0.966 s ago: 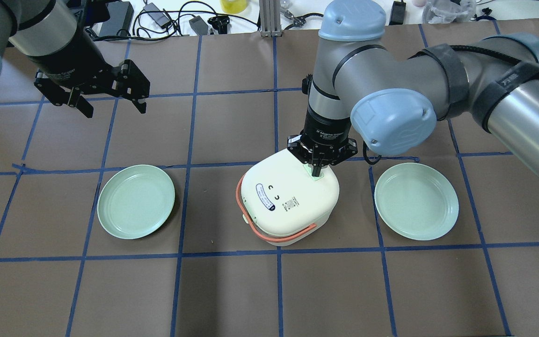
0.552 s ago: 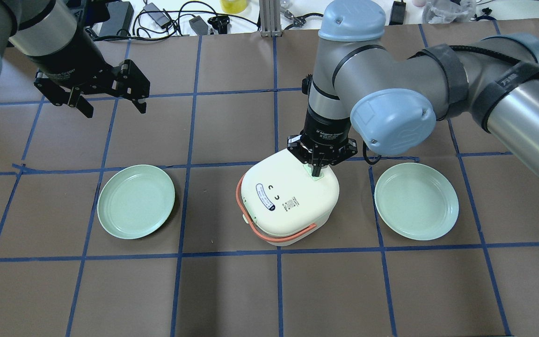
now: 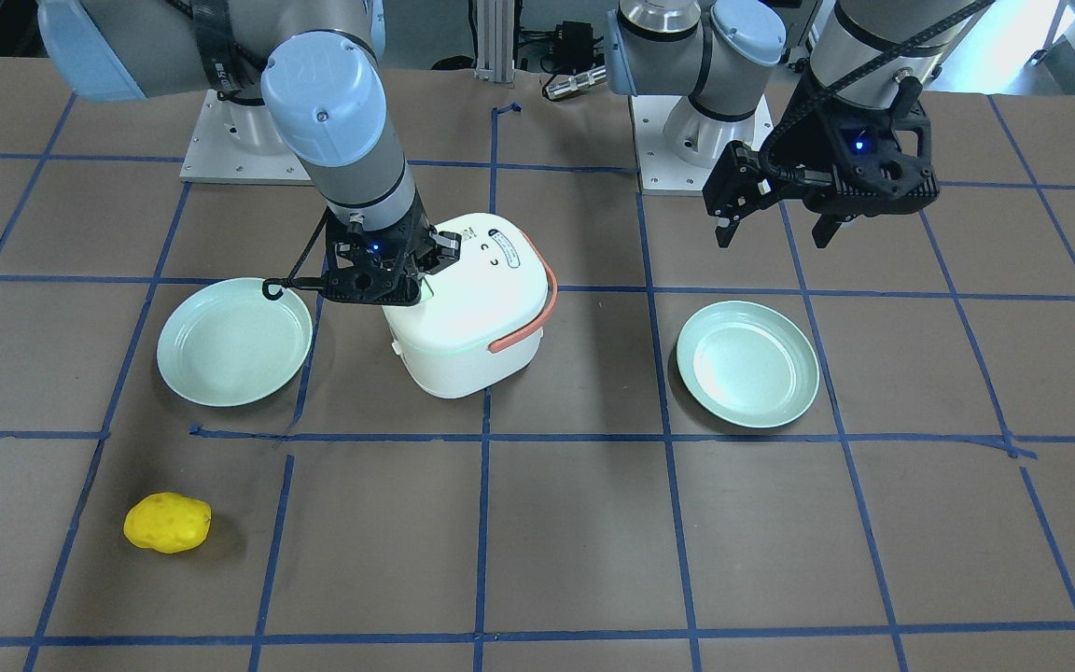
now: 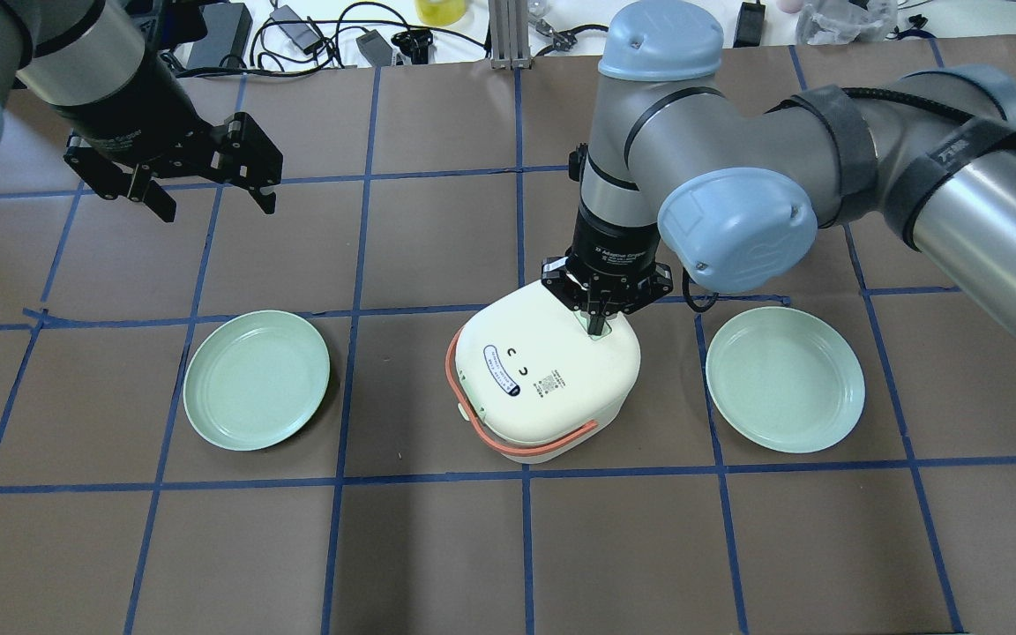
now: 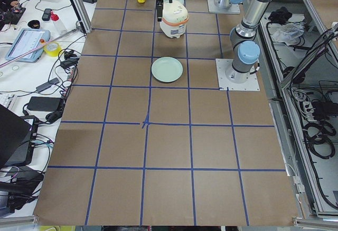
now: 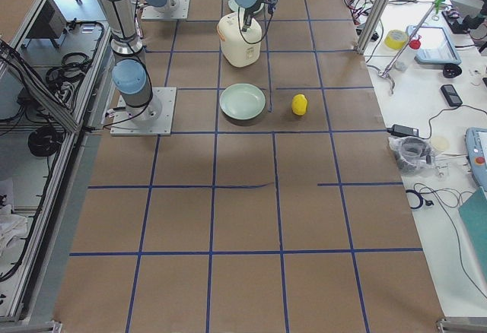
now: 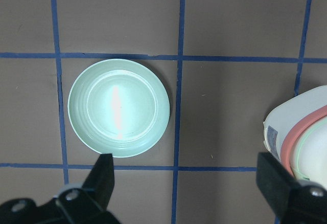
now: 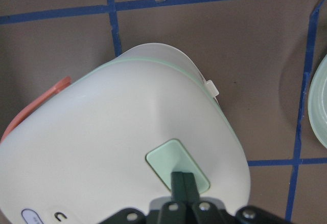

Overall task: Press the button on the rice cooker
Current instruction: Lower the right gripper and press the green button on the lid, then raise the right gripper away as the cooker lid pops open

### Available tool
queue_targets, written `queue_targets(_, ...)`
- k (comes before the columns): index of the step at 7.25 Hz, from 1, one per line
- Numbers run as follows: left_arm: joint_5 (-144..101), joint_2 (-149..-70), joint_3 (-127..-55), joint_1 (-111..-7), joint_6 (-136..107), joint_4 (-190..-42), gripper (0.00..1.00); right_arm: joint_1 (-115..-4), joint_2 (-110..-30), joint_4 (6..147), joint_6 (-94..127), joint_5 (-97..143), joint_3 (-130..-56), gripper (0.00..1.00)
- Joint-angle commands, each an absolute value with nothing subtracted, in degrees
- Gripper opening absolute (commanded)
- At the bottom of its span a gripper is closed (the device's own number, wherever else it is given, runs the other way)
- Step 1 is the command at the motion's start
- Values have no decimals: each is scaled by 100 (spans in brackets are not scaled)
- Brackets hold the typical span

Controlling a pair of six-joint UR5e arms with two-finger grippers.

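A white rice cooker [image 4: 543,379] with an orange handle stands mid-table; it also shows in the front view [image 3: 463,308]. Its pale green button [image 8: 173,165] sits on the lid's far right edge, also seen in the overhead view [image 4: 598,333]. My right gripper [image 4: 597,324] is shut, its fingertips [image 8: 184,182] pointing down onto the button; it also shows in the front view [image 3: 411,280]. My left gripper [image 4: 210,201] is open and empty, hovering high at the far left, away from the cooker. It also shows in the front view [image 3: 773,233].
Two pale green plates flank the cooker, one on the left [image 4: 257,379] and one on the right [image 4: 785,379]. A yellow potato-like object [image 3: 167,523] lies near the operators' side. Cables and gear lie beyond the table's far edge [image 4: 358,35].
My right gripper has stayed in place and its fingertips still sit on the button. The left arm has not moved.
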State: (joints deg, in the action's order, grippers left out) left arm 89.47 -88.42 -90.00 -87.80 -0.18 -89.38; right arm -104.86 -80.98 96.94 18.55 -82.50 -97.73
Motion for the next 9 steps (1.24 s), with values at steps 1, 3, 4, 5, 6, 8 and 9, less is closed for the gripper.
queue_targets(1, 8947, -8842, -9000, -8780, -18, -8938, 100, -10485, -8077, 9694, 1854, -8253, -9773, 0)
queue_targets(3, 8947, -8842, -9000, -8780, -18, -8938, 100, -10485, -8164, 9686, 1959, -8244, -9582, 0)
queue_targets(4, 8947, -8842, -9000, -8780, -18, -8938, 100, -10485, -8200, 9668, 2012, -8322, -9371, 12)
queue_targets(5, 8947, -8842, -9000, -8780, -18, -8938, 100, -10485, -8374, 9624, 2343, -8341, -9091, 59)
queue_targets(6, 8947, -8842, -9000, -8780, -18, -8938, 100, -10485, -8533, 9589, 2442, -8376, -8879, 93)
queue_targets(8, 8947, -8842, -9000, -8780, -18, -8938, 100, -10381, -8525, 9589, 2347, -8716, -8614, 100)
queue_targets(9, 8947, -8842, -9000, -8780, -18, -8938, 100, -10354, -8525, 9502, 2294, -8980, -8587, 100)
